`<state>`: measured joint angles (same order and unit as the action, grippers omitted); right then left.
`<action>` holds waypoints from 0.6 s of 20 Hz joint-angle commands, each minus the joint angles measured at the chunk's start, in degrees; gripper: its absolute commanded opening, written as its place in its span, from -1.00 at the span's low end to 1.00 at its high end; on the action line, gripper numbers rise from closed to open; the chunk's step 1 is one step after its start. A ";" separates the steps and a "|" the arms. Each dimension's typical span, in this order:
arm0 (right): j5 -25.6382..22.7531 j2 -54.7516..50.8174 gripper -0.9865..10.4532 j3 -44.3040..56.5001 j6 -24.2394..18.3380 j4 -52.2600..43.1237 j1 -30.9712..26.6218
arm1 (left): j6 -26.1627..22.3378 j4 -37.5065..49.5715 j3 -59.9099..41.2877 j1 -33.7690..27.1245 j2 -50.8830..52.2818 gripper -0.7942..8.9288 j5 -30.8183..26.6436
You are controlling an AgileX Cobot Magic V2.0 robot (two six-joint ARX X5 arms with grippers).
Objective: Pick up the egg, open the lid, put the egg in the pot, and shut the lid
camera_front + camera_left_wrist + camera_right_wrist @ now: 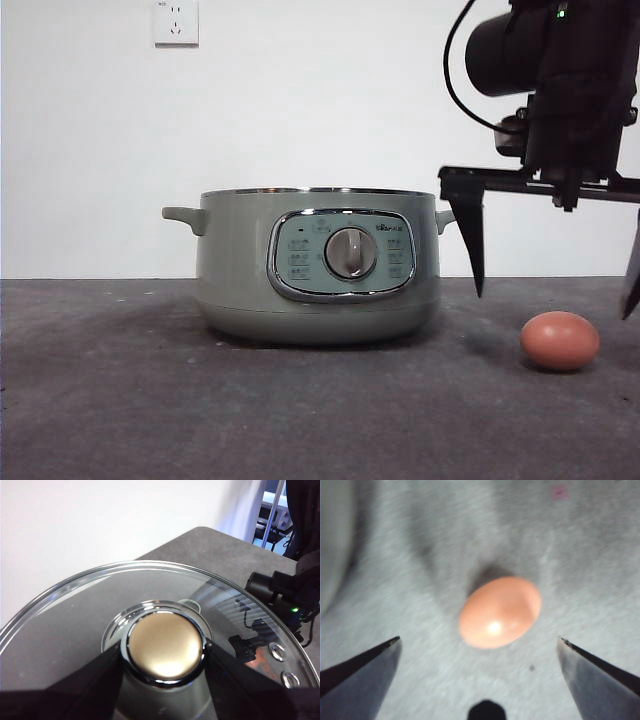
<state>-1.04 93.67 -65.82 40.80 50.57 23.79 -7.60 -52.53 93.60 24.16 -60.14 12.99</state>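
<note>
One finger (pixel 632 275) cut off — egg (pixel 559 340) clear.

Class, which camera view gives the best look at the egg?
The right wrist view: the egg fills mid-frame between the open right end effector. The front view shows the egg smaller on the table. The left wrist view misses it.

even bright light, soft shadow under egg (pixel 559 340), blurred right wrist view, glare on lid (pixel 165 645)

White wall (pixel 350 100), grey table (pixel 150 400)
</note>
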 commanded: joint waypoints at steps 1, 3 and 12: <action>-0.96 0.98 0.10 0.20 1.11 -0.55 -0.31 | -1.05 2.45 0.35 0.02 1.68 -0.85 0.46; -1.05 1.57 0.03 0.22 1.36 -1.51 -0.59 | -1.25 2.45 0.35 0.02 2.10 -0.85 0.46; -1.53 6.01 0.00 0.22 1.05 -4.26 -0.68 | -1.64 1.92 0.35 0.04 3.32 -0.85 0.46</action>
<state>-2.20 99.11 -65.82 41.63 46.52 23.18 -8.38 -53.08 93.60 24.16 -57.71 13.02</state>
